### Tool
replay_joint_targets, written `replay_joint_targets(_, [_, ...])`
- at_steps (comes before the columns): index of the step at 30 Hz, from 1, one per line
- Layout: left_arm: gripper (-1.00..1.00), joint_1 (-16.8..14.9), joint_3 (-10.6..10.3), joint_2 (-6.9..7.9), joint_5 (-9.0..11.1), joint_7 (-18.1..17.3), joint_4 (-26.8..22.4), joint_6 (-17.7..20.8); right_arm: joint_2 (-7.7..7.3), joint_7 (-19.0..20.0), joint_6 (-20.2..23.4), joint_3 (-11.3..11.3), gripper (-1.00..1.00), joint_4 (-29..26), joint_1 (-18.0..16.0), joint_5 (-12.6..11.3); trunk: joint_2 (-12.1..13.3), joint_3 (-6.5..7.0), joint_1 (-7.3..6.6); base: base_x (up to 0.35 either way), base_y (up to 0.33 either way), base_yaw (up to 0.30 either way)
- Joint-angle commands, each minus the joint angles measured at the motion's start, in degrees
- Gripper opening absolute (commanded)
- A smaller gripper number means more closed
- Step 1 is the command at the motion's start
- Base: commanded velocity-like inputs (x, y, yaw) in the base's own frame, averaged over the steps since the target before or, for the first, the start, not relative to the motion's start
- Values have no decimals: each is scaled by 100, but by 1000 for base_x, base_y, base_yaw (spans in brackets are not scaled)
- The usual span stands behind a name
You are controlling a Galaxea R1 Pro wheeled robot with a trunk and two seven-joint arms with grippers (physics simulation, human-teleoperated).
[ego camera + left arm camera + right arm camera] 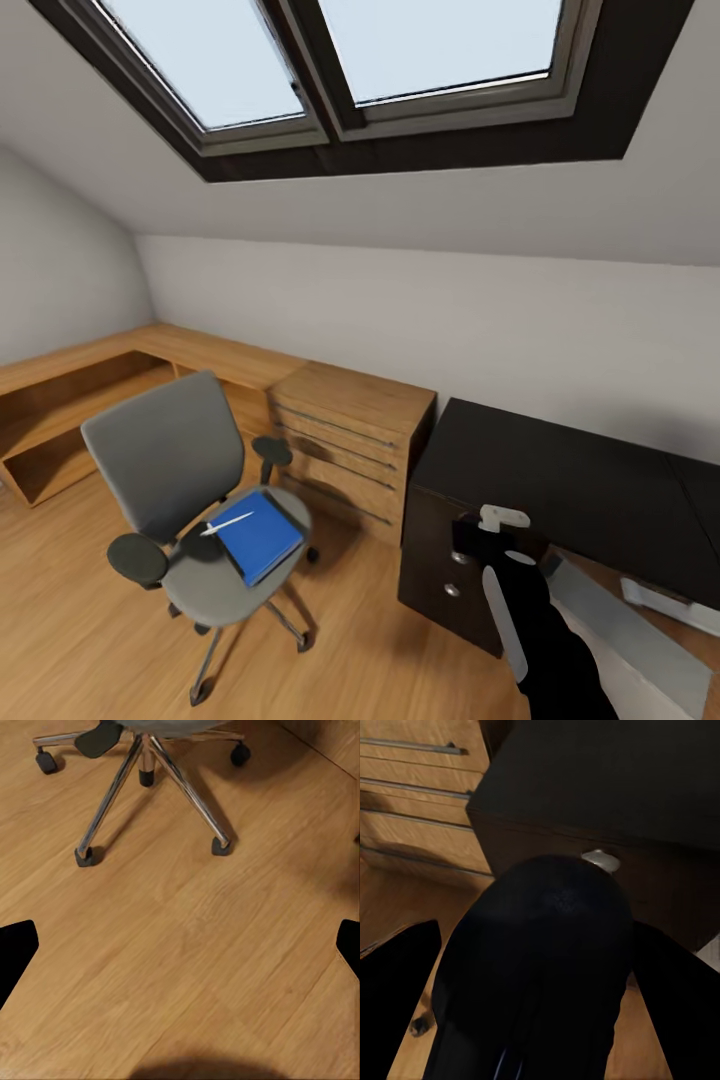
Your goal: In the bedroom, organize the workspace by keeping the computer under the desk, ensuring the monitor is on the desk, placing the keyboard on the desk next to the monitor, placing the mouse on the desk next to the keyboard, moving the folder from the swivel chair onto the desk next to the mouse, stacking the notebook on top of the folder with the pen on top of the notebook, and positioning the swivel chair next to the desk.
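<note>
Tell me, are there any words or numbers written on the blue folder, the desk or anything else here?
None can be read. The folder on the swivel chair is plain blue, the desk is plain black, and the wooden drawer chest carries no label either.

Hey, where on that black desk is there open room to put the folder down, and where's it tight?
The desk top is bare from its edge beside the wood chest back to the wall. It is tight at the near front corner, where the right tool, shut on a black mouse, hangs by the drawer knobs. The folder with the pen covers only part of the chair seat.
</note>
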Motion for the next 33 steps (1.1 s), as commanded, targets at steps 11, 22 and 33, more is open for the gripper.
replay_joint_targets(11, [100, -4, -15, -2, 59, -8, 5, -22, 2, -38, 6, -3, -100, 44, -2, -21, -6, -9, 5, 325, -43, 0])
replay_joint_targets(22, [100, -2, -17, -9, 53, -8, 59, -25, -14, -19, -91, -3, -100, 228, -2, -1, -6, -9, 5, 207, -223, 0])
replay_joint_targets(33, [100, -3, -17, -9, 50, -8, 62, -26, -15, -4, -99, 5, -100, 310, -2, 2, -6, -9, 5, 222, -217, 0])
